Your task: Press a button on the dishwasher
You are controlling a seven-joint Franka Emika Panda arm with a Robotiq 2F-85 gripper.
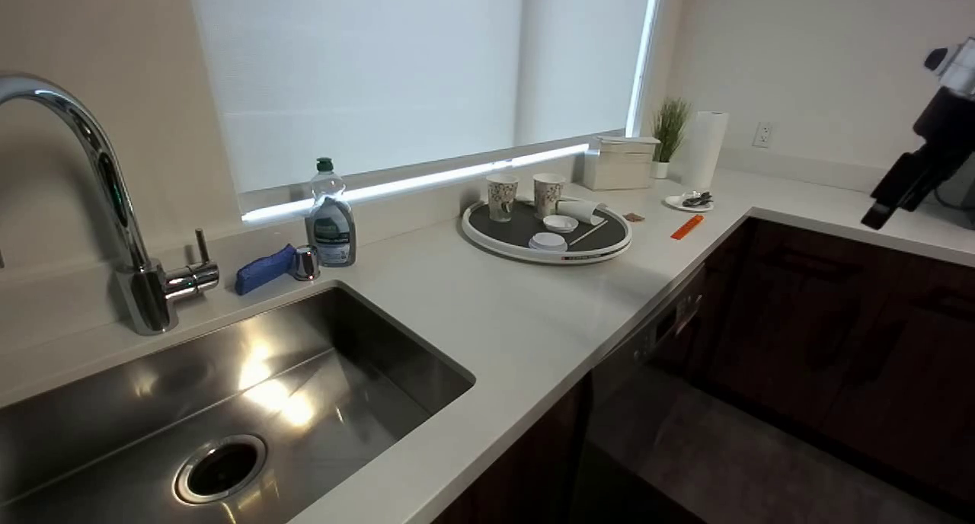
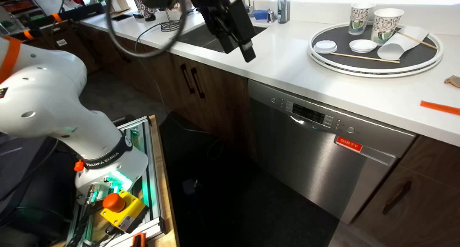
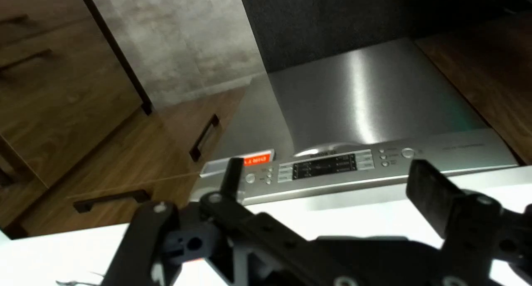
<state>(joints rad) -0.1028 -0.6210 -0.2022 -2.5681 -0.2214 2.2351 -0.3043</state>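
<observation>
The dishwasher [image 2: 302,157] is a grey steel appliance under the counter. It also shows in the wrist view [image 3: 328,99], and at a slant in an exterior view [image 1: 663,333]. Its control strip has a dark display [image 2: 308,112], with a round button on the left [image 2: 273,100] and another on the right [image 2: 350,130]. The same round buttons show in the wrist view [image 3: 407,153] [image 3: 249,178]. A red DIRTY sign [image 2: 348,144] sits below the strip. My black gripper [image 2: 238,50] is open and empty, apart from the dishwasher; it also shows in the wrist view [image 3: 327,176].
The white countertop [image 2: 287,60] overhangs the dishwasher. A round tray [image 1: 547,258] with cups and lids stands on it, beside an orange strip [image 1: 687,227]. A sink [image 1: 358,440] and tall faucet [image 1: 99,158] lie at one end. Wooden cabinets [image 2: 212,114] flank the dishwasher.
</observation>
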